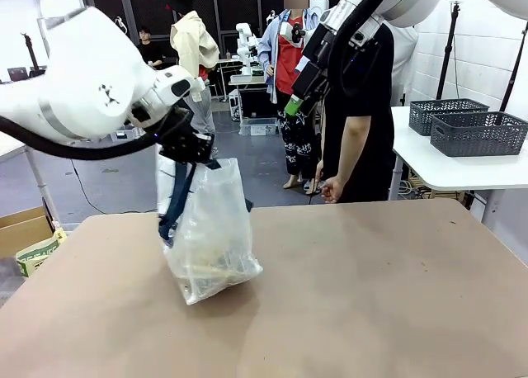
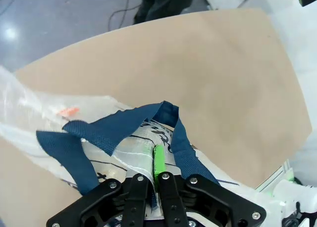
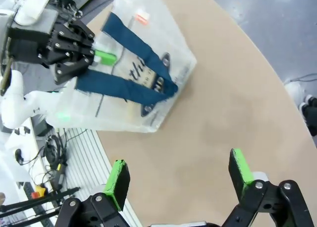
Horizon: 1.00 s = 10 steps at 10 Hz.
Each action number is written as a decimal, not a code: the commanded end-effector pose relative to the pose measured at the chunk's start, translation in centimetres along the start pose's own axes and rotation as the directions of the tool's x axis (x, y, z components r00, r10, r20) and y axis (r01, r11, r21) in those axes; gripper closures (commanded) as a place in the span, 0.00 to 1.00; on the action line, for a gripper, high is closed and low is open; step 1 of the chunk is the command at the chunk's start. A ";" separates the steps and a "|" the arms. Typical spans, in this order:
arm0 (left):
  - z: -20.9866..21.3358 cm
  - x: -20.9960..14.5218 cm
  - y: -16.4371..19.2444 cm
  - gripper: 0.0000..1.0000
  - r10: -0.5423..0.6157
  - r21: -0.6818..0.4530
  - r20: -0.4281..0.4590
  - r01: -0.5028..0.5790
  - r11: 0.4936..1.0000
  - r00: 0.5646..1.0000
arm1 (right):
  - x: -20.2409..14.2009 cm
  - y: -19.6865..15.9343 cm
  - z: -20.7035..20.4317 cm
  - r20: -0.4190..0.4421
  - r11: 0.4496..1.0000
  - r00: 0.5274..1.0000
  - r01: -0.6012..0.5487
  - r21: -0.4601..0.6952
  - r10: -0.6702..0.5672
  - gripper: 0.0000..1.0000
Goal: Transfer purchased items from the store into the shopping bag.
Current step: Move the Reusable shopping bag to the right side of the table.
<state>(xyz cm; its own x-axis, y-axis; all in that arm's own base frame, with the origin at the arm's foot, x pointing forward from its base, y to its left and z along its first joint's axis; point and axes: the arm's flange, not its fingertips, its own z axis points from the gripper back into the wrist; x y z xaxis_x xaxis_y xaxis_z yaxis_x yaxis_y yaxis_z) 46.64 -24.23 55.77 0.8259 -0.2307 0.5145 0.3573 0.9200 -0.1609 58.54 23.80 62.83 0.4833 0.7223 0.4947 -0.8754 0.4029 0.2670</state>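
Left gripper (image 1: pixel 188 144), clamped on the top of the shopping bag (image 1: pixel 208 238), holds it upright on the table (image 1: pixel 371 287); tan contents, possibly purchased items (image 1: pixel 216 268), lie at its bottom. Right gripper (image 3: pixel 179 173), jaws wide and empty, hangs above the table, to the right of the bag.

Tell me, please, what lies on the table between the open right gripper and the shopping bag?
Nothing: in the right wrist view, bare brown table separates the right gripper from the shopping bag, which the left gripper holds shut.
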 end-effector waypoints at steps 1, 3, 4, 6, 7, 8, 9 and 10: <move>3.8 1.4 -0.1 1.00 -0.067 0.074 -0.001 0.066 0.995 0.998 | -0.2 0.0 -0.1 -0.014 1.000 1.000 -0.002 -0.004 0.002 0.00; 6.3 1.5 1.5 1.00 -0.173 0.114 -0.029 0.175 0.978 0.984 | -0.2 0.0 -0.1 -0.014 1.000 1.000 -0.002 -0.004 0.002 0.00; 7.3 1.3 2.4 1.00 -0.217 0.113 -0.048 0.221 0.969 0.975 | -0.2 0.0 -0.1 -0.014 1.000 1.000 -0.002 -0.004 0.002 0.00; 9.1 0.1 4.7 1.00 -0.270 0.105 -0.112 0.281 0.954 0.956 | -0.2 0.0 -0.1 -0.014 1.000 1.000 -0.002 -0.004 0.002 0.00; 9.9 -0.8 6.4 1.00 -0.310 0.098 -0.159 0.328 0.940 0.937 | -0.2 0.0 -0.1 -0.014 1.000 1.000 -0.002 -0.004 0.002 0.00; 10.6 -1.4 8.0 1.00 -0.330 0.101 -0.163 0.349 0.932 0.930 | -0.2 0.0 -0.1 -0.014 1.000 1.000 -0.002 -0.004 0.002 0.00; 11.3 -1.9 9.5 1.00 -0.373 0.075 -0.173 0.390 0.918 0.911 | -0.2 0.0 -0.1 -0.014 1.000 1.000 -0.002 -0.004 0.002 0.00; 12.0 -2.4 10.7 1.00 -0.402 0.059 -0.181 0.418 0.907 0.898 | -0.2 0.0 -0.1 -0.014 1.000 1.000 -0.002 -0.004 0.002 0.00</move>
<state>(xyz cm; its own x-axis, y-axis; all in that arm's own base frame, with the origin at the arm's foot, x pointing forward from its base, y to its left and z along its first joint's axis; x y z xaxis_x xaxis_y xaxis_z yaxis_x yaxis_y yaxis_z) 43.84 -11.43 61.99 0.7161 -0.5986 0.3590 0.6108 0.7863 0.0926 58.53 23.85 62.78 0.4832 0.7235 0.4930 -0.8755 0.4028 0.2670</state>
